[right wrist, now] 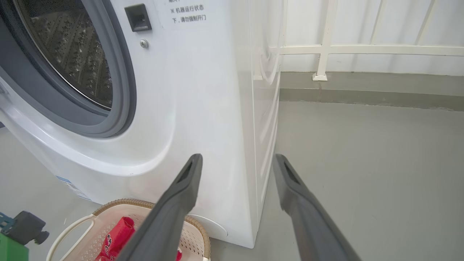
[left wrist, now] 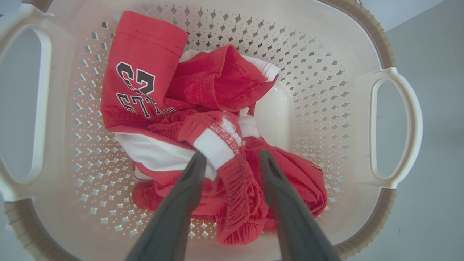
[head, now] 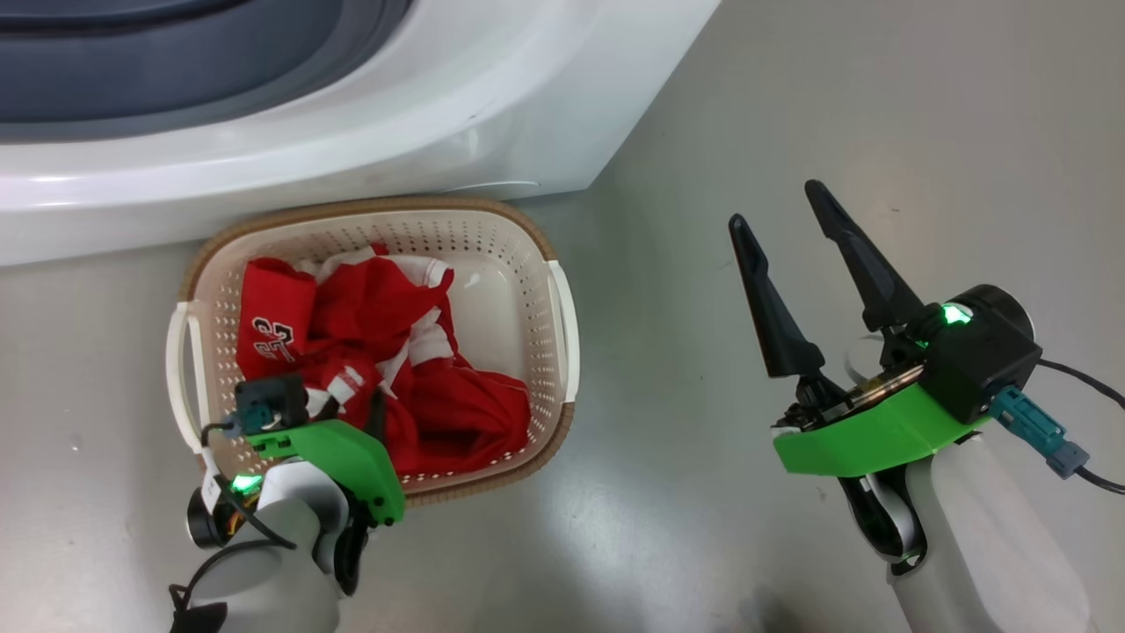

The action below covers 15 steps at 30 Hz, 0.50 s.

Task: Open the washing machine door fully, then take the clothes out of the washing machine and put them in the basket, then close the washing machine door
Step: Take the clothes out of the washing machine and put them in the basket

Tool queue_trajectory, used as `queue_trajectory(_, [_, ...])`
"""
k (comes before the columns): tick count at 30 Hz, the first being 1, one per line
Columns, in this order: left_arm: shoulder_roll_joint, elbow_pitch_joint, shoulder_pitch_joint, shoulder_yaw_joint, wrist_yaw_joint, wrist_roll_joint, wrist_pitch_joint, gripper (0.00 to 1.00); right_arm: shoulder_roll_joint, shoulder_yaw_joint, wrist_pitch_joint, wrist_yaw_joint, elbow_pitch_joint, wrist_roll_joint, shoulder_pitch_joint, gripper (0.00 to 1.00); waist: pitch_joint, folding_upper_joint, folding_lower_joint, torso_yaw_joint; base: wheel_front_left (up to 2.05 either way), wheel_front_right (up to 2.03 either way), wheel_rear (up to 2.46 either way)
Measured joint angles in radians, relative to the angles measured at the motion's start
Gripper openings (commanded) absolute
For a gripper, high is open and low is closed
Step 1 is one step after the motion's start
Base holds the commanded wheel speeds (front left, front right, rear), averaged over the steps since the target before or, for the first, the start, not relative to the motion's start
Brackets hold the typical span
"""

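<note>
Grey floor [head: 791, 88], lower left: cream perforated plastic basket [head: 378, 207] heaped with soft, light red-and-white jerseys [head: 457, 413]; left gripper [left wrist: 230, 157] parted around a limp fold, best pinched there; right gripper [head: 775, 204] spread, empty.

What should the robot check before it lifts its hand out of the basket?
1. Clothes inside the basket: ok.
2. Left gripper free of cloth: fingers apart, but a fold lies between them: cannot tell.
3. Basket upright on the floor: ok.
4. Right gripper open, holding nothing: ok.
5. Drum emptied: the part seen is bare, the rest is hidden: cannot tell.
</note>
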Motion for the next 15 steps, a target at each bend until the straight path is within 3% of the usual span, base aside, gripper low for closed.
queue_trajectory(8, [0.002,-0.024,-0.005,-0.023,0.000,0.040,-0.020,1.00,0.000,-0.021,0.000,0.000,0.016,0.001,-0.006,1.00,-0.029,0.0000,0.0000,0.024,0.00,0.00,0.00])
queue_trajectory(15, [0.012,-0.210,0.014,0.021,0.007,0.090,-0.020,1.00,0.000,-0.039,0.000,0.000,0.031,-0.008,-0.004,1.00,-0.067,0.0000,0.0000,0.047,0.00,0.00,0.00])
